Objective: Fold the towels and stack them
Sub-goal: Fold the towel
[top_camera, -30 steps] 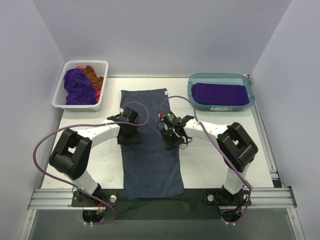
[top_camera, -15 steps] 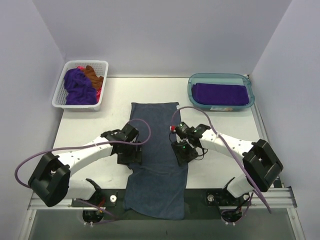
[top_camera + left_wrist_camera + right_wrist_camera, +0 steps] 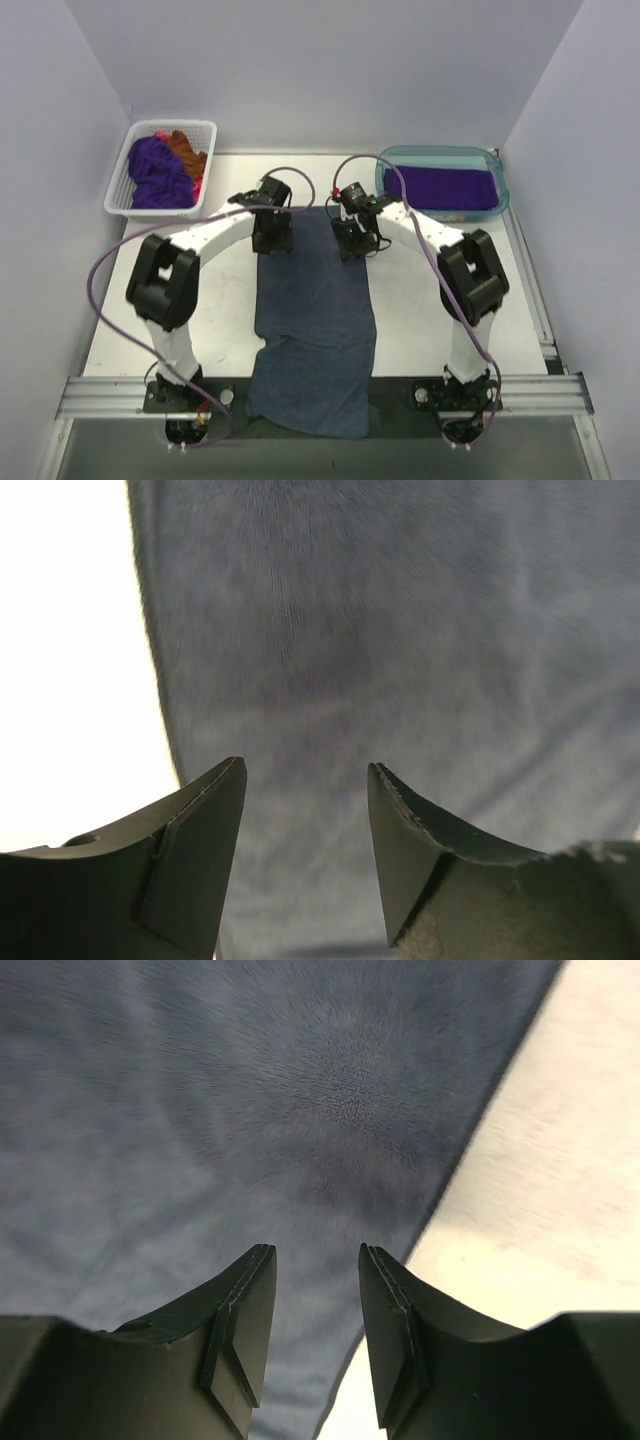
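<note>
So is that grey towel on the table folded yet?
Spread out: the grey towel lies flat in a long strip down the table.

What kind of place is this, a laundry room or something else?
Probably a robot lab test cell: blank pale walls box in the table, the left arm and right arm mount on a metal rail, and a blue-grey towel lies spread out.

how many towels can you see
5: slate towel spread on the table; purple towel in the tub; another purple, a brown and a pink one bunched in the basket. More may be hidden there.
</note>
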You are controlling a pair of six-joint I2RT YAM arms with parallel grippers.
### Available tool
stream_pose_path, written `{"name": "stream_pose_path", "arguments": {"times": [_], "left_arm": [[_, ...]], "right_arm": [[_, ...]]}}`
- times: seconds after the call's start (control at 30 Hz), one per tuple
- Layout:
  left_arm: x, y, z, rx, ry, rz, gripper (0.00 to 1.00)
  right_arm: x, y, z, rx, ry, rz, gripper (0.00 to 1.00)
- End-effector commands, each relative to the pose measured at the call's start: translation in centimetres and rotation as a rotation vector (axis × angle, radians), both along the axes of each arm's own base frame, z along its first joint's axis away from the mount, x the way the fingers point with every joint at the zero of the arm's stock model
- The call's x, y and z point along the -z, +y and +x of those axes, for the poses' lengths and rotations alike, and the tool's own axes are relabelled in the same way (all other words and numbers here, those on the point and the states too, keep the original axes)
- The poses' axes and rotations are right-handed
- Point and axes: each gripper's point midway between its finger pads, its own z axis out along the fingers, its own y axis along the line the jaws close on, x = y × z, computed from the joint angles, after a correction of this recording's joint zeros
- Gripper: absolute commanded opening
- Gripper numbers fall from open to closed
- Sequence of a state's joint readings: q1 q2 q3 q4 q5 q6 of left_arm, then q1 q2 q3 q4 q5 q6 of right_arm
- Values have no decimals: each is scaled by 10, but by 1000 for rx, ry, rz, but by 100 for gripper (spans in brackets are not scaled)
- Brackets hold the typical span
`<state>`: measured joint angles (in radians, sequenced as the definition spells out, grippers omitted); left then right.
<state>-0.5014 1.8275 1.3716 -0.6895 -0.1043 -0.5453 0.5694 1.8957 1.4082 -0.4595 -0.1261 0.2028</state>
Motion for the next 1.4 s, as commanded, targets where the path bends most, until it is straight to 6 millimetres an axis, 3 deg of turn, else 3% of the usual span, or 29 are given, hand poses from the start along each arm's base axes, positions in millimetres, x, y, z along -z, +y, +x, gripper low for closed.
{"name": "stream_pose_path", "arguments": {"times": [0.0,0.13,0.27,0.43,0.53,0.6,0.63,0.7,0.73,0.8,0.83,1.03,1.17,1.37], "left_arm": [[13,1,17,19,-1,45,61],[40,9,-1,13,65,68,60],[69,26,-47,-15,163,73,60],[78,36,-88,-26,210,47,60],[64,41,-94,-17,186,43,64],[45,37,-82,3,125,22,70],[38,36,-78,11,107,16,76],[20,39,-63,12,54,9,80],[5,36,-48,7,9,-9,82],[-5,47,-29,-25,-28,1,82],[-20,48,-12,-25,-72,3,83],[-21,75,46,-72,-102,44,81],[-7,85,80,-79,-93,72,72],[24,87,97,-70,-38,68,63]], "right_arm": [[10,-2,2,3,18,-36,38],[33,-7,-16,16,86,-47,38],[51,-21,-50,34,164,-70,38],[55,-27,-82,12,205,-74,38],[36,-20,-86,-9,171,-34,38],[23,-18,-80,-19,142,-15,38],[10,-12,-70,-24,106,6,38],[-11,-10,-54,-29,54,34,40],[-30,-3,-39,-33,5,65,40],[-43,-7,-20,-17,-36,77,41],[-54,-4,-4,-17,-72,86,42],[-66,-12,48,3,-130,107,42],[-68,-8,75,13,-155,116,41],[-56,-3,97,12,-150,119,39]]}}
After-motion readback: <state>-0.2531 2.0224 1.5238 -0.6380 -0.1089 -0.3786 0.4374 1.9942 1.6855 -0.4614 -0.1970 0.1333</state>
